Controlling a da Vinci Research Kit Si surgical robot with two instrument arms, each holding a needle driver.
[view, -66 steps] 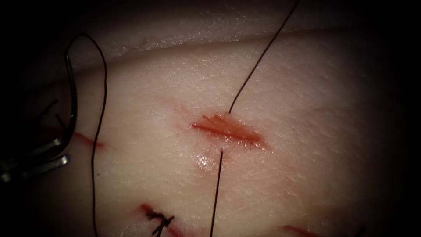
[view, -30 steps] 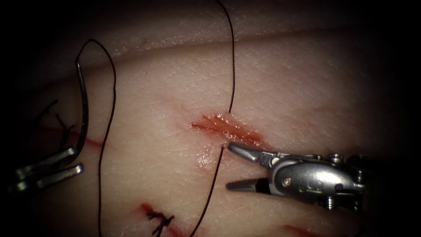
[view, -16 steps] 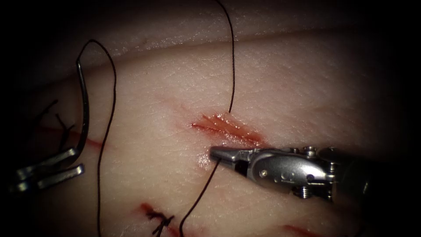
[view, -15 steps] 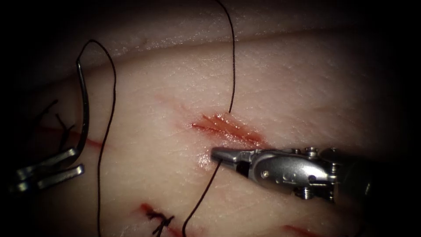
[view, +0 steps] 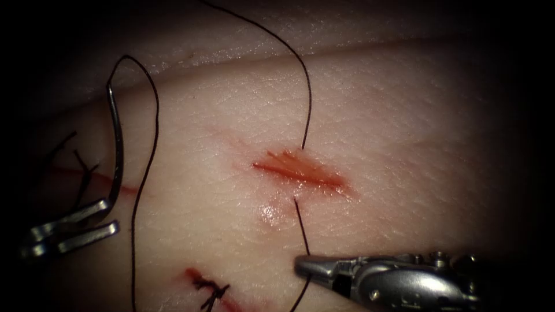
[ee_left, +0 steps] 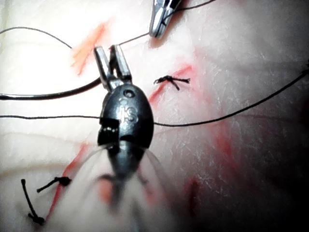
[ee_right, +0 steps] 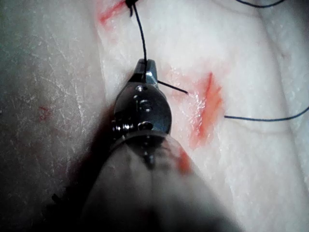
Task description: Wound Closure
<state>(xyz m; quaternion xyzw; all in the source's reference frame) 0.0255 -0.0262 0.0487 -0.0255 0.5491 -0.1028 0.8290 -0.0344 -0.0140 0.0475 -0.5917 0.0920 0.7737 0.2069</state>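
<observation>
We held the needle (view: 116, 138) in the left tool (view: 72, 228), its jaws clamped on the curve near one end, well to the left of the cut (view: 300, 172) and toward the tissue's (view: 416, 138) left edge. The needle stood clear of the tissue, its arc rising to the swaged end, from which the thread (view: 144, 173) looped over and dropped back toward the near edge. Parking it there seemed meant to keep the point away from the wound while the other tool worked the thread.

The right tool (view: 315, 267) had closed on the strand (view: 300, 225) that came out of the tissue just on the near side of the cut. Half a second before, we had gripped it right at the exit point; now the tool sat nearer the tissue's front edge, and the strand ran straight and taut from the exit point to the jaws. The strand on the far side, entering at the cut's upper lip, curved in a slacker arc than before. The right wrist view showed the closed jaws (ee_right: 145, 72) with thread passing through them.

An older knotted stitch (view: 211, 289) lay by the near edge, and cut ends (view: 78, 167) lay just beside the left tool. In the left wrist view the needle (ee_left: 53, 93) crossed the jaws of that tool (ee_left: 112, 63) sideways.
</observation>
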